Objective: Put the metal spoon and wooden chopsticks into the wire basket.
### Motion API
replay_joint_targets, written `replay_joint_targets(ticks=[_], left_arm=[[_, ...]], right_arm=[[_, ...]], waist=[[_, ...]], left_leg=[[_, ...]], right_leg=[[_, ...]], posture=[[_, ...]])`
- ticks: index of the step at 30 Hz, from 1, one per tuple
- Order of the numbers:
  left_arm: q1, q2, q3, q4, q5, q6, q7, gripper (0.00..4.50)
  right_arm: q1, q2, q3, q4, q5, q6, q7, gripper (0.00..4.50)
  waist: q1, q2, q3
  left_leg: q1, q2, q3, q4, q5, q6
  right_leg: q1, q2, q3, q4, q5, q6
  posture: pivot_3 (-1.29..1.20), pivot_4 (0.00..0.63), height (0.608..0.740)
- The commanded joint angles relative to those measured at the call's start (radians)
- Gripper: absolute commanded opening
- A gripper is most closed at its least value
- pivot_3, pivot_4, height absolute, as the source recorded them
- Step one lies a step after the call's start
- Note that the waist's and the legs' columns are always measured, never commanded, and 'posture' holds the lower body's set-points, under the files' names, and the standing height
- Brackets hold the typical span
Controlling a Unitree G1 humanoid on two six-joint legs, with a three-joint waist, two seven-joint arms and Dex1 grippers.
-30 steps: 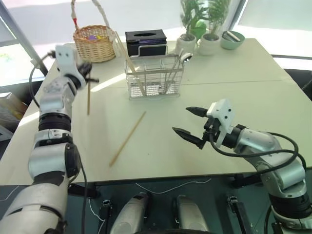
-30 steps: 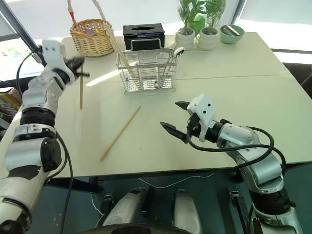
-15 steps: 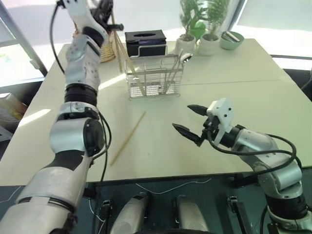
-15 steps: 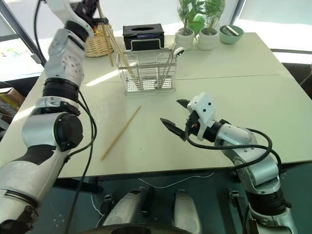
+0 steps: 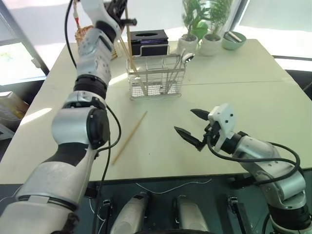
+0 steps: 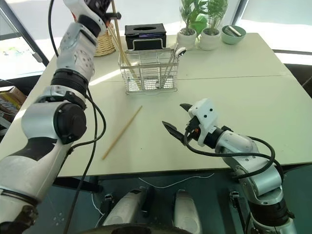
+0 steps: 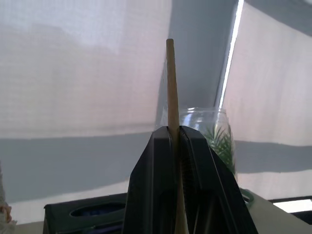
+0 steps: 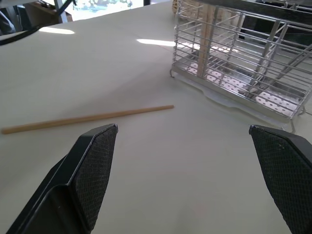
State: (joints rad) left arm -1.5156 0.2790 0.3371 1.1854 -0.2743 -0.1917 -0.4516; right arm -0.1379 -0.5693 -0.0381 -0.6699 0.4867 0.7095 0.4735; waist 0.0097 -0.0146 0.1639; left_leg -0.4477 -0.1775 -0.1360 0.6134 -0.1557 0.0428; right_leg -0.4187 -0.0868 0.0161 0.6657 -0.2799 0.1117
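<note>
Left gripper (image 5: 118,7) was clamped on one pale-tan wooden chopstick (image 7: 171,92), raised high near the far-left of the table, just short of and above the rectangular silver wire basket (image 5: 157,78); the stick ran between the black pads and out past the tips in the left wrist view. Right gripper (image 5: 193,127) hung with its two black fingers spread wide, nothing in them, low over the cream tabletop (image 5: 234,87) at the near right. To do this drop well, I'd judge the stick's lower end needs to clear the basket's top rim first, then get steered over an open cell before the pads let go; release too early or off to the left side and it likely glances off the wire and rolls onto the table. The basket already held a leaning chopstick (image 5: 132,66) at its left end and what looked like the shiny metal spoon (image 5: 184,59) at its right end, though the wire grid made that hard to confirm. A second loose wooden chopstick (image 5: 129,137) lay flat on the table, diagonal, well apart from the left gripper and nearer the right one, between it and the basket; the right wrist view showed it ahead of that gripper's left finger (image 8: 92,165).
</note>
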Motion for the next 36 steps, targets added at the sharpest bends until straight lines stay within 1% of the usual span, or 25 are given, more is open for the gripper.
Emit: replay_joint_targets(ticks=[1, 14, 19, 27, 28, 29, 30, 32, 34, 36], left_arm=[[-0.049, 0.015, 0.005, -0.002, -0.002, -0.04, -0.013, 0.06], [0.024, -0.064, -0.035, 0.069, 0.077, -0.168, 0.012, 0.06], [0.051, -0.069, -0.059, 0.077, 0.113, -0.203, 0.032, 0.06], [0.074, -0.055, -0.059, 0.083, 0.132, -0.208, 0.044, 0.06], [0.075, -0.055, -0.054, 0.084, 0.128, -0.204, 0.044, 0.37], [0.076, -0.056, -0.051, 0.084, 0.126, -0.203, 0.044, 0.79], [0.076, -0.056, -0.047, 0.084, 0.121, -0.199, 0.046, 1.06], [0.076, -0.056, -0.042, 0.083, 0.118, -0.19, 0.05, 1.97], [0.078, -0.056, -0.039, 0.08, 0.114, -0.182, 0.045, 2.98], [0.082, -0.056, -0.037, 0.077, 0.109, -0.175, 0.041, 4.09]], right_arm=[[0.001, 0.004, -0.026, -0.041, 0.004, -0.024, -0.006, 4.5], [0.004, 0.007, -0.064, -0.098, 0.061, 0.033, -0.052, 4.5], [0.014, 0.01, -0.077, -0.12, 0.088, 0.054, -0.07, 4.5], [0.002, 0.014, -0.099, -0.111, 0.127, 0.073, -0.093, 4.5], [-0.002, 0.013, -0.1, -0.108, 0.13, 0.073, -0.094, 4.5], [-0.002, 0.011, -0.102, -0.108, 0.133, 0.073, -0.095, 4.5], [-0.002, 0.009, -0.103, -0.105, 0.134, 0.072, -0.094, 4.5], [-0.003, 0.004, -0.104, -0.1, 0.135, 0.069, -0.09, 4.5], [-0.004, 0.001, -0.105, -0.095, 0.136, 0.066, -0.087, 4.5], [-0.004, -0.002, -0.107, -0.091, 0.136, 0.062, -0.082, 4.5]], waist=[[-0.001, 0.0, 0.0], [0.002, 0.0, 0.0], [0.002, 0.0, 0.0], [0.002, 0.0, 0.0], [0.002, 0.0, 0.0], [0.001, 0.0, 0.0], [0.002, 0.0, 0.0], [0.002, 0.0, 0.0], [0.002, 0.0, 0.0], [0.002, 0.0, 0.0]], left_leg=[[0.0, 0.0, 0.0, 0.0, 0.0, 0.0], [0.0, 0.0, 0.0, 0.001, 0.0, 0.0], [0.0, 0.0, 0.0, 0.001, 0.0, 0.0], [0.0, 0.0, 0.0, 0.001, 0.0, 0.0], [0.0, 0.0, 0.0, 0.001, 0.0, 0.0], [0.0, 0.0, 0.0, 0.001, 0.0, 0.0], [0.0, 0.0, 0.0, 0.001, 0.0, 0.0], [0.0, 0.0, 0.0, 0.001, 0.0, 0.0], [0.0, 0.0, 0.0, 0.001, 0.0, 0.0], [0.0, 0.0, 0.0, 0.001, 0.0, 0.0]], right_leg=[[0.0, 0.0, 0.0, 0.0, 0.0, 0.0], [0.0, 0.0, 0.0, 0.0, 0.0, 0.0], [0.0, 0.0, 0.0, 0.0, 0.0, 0.0], [0.001, 0.0, 0.0, 0.0, 0.0, 0.0], [0.001, 0.0, 0.0, 0.0, 0.0, 0.0], [0.0, 0.0, 0.0, 0.0, 0.0, 0.0], [0.0, 0.0, 0.0, 0.0, 0.0, 0.0], [0.0, 0.0, 0.0, 0.0, 0.0, 0.0], [0.001, 0.0, 0.0, 0.0, 0.0, 0.0], [0.001, 0.0, 0.0, 0.0, 0.0, 0.0]], posture=[[0.0, 0.15, 0.725], [0.0, 0.15, 0.725], [0.0, 0.15, 0.725], [0.0, 0.15, 0.725], [0.0, 0.15, 0.725], [0.0, 0.15, 0.725], [0.0, 0.15, 0.725], [0.0, 0.15, 0.725], [0.0, 0.15, 0.725], [0.0, 0.15, 0.725]])
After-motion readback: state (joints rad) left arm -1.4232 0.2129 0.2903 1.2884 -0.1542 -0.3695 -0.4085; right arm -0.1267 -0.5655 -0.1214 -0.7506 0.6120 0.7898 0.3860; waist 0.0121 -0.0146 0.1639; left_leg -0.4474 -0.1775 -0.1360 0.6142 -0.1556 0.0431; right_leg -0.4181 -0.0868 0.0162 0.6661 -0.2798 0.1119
